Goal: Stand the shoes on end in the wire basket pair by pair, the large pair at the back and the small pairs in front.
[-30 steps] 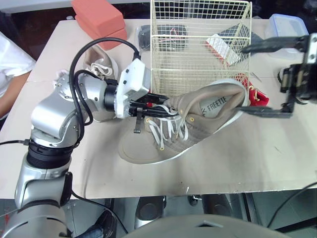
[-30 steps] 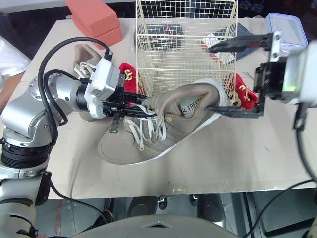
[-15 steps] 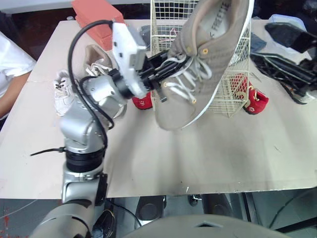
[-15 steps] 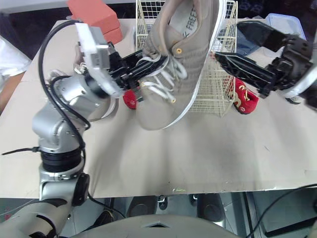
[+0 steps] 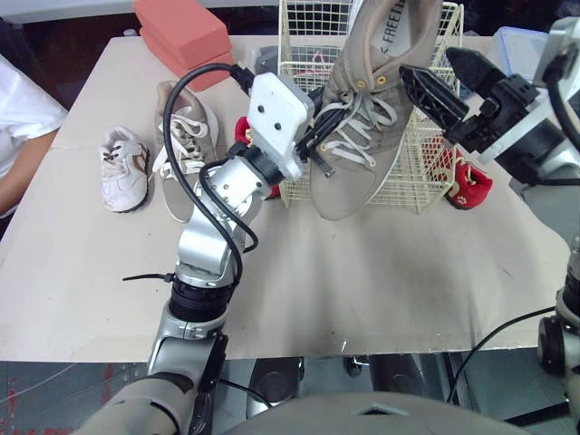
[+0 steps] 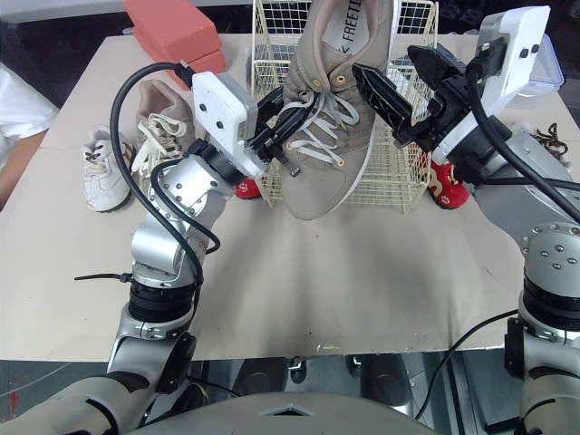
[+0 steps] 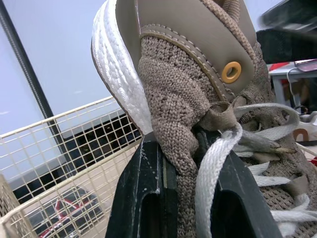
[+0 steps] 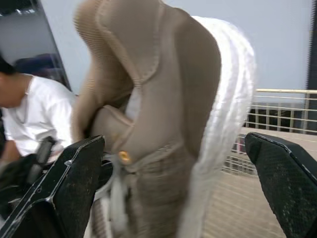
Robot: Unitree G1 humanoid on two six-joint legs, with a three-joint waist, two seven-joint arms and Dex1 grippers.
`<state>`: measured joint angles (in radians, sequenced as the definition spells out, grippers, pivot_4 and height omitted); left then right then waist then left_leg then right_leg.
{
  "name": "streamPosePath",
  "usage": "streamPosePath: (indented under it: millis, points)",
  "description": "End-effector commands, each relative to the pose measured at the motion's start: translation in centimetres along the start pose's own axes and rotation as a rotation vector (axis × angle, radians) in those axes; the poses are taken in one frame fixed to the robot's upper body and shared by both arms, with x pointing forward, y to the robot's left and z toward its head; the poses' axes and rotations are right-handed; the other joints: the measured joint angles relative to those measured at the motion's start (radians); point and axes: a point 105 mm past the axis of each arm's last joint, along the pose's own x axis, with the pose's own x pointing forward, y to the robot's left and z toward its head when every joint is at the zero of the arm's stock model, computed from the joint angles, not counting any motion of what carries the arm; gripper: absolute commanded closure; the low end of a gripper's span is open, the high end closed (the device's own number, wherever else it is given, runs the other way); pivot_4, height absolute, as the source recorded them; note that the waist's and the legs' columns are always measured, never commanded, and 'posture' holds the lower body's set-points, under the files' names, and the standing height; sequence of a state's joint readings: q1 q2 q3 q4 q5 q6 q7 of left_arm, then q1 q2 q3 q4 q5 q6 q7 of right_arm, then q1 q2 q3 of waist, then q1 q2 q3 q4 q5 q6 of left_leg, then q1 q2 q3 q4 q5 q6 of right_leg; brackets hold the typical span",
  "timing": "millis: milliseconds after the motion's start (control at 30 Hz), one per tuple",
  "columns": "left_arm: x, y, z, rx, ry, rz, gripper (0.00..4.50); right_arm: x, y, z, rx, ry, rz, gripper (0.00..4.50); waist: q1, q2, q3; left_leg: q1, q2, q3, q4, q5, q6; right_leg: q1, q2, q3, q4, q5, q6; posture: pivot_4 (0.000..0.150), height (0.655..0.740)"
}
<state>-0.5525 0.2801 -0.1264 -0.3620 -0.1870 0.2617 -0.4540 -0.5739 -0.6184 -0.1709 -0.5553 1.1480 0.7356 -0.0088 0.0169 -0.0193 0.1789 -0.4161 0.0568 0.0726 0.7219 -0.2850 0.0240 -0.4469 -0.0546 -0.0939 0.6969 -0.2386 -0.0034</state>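
We see the large tan shoe (image 5: 362, 118) hanging toe-down and heel-up just in front of the cream wire basket (image 5: 426, 172), its heel above the rim. It has a knitted upper, a smooth eyelet strip with brass rings, flat white laces and a ribbed white sole. Our left gripper (image 7: 182, 145) is clamped on the knit edge and a lace beside the top eyelet, that arm bent sharply at the elbow with the forearm angled steeply up. Our right gripper (image 8: 173, 141) is spread wide, one textured black finger on each side of the heel end, its forearm reaching in from the right.
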Motion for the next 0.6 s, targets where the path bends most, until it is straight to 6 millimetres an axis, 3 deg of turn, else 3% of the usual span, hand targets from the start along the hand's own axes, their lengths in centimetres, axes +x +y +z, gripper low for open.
streamPosePath:
  millis: [33, 167, 367, 433, 500, 600]
  points:
    - [0.0, 0.2, 1.4, 0.033, -0.057, 0.013, 4.23, 0.1, -0.2, 1.0, -0.023, -0.043, -0.023, 0.27, 0.000, 0.000, 0.000, 0.000, 0.000, 0.000, 0.000, 0.000, 0.000, 0.000, 0.000, 0.000, 0.000, 0.000, 0.000, 0.150, 0.6860]
    - [-0.2, -0.5, 1.5, 0.026, -0.058, -0.016, 4.23, 0.4, -0.1, 1.2, -0.022, -0.058, -0.020, 1.64, -0.002, 0.000, 0.000, 0.000, 0.000, 0.000, 0.000, 0.000, 0.000, 0.000, 0.000, 0.000, 0.000, 0.000, 0.000, 0.150, 0.6860]
    - [-0.4, -1.1, 1.6, 0.009, -0.056, -0.054, 4.23, 0.6, 0.3, 1.3, -0.022, -0.067, -0.013, 4.37, -0.002, 0.000, 0.000, 0.000, 0.000, 0.000, 0.000, 0.000, 0.000, 0.000, 0.000, 0.000, 0.000, 0.000, 0.000, 0.150, 0.6860]
    - [-0.4, -1.1, 1.6, -0.010, -0.053, -0.062, 4.23, 0.6, 0.2, 1.4, -0.028, -0.068, -0.017, 4.45, -0.002, 0.000, 0.000, 0.000, 0.000, 0.000, 0.000, 0.000, 0.000, 0.000, 0.000, 0.000, 0.000, 0.000, 0.000, 0.150, 0.6860]
    - [-0.5, -0.9, 1.6, -0.020, -0.052, -0.062, 3.23, 0.6, 0.2, 1.5, -0.033, -0.071, -0.021, 4.50, -0.002, 0.000, 0.000, 0.000, 0.000, 0.000, 0.000, 0.000, 0.000, 0.000, 0.000, 0.000, 0.000, 0.000, 0.000, 0.150, 0.6860]
    - [-0.5, -0.9, 1.6, -0.034, -0.037, -0.079, 2.17, 0.6, 0.3, 1.7, -0.034, -0.076, -0.024, 4.50, -0.001, 0.000, 0.000, 0.000, 0.000, 0.000, 0.000, 0.000, 0.000, 0.000, 0.000, 0.000, 0.000, 0.000, 0.000, 0.150, 0.6860]
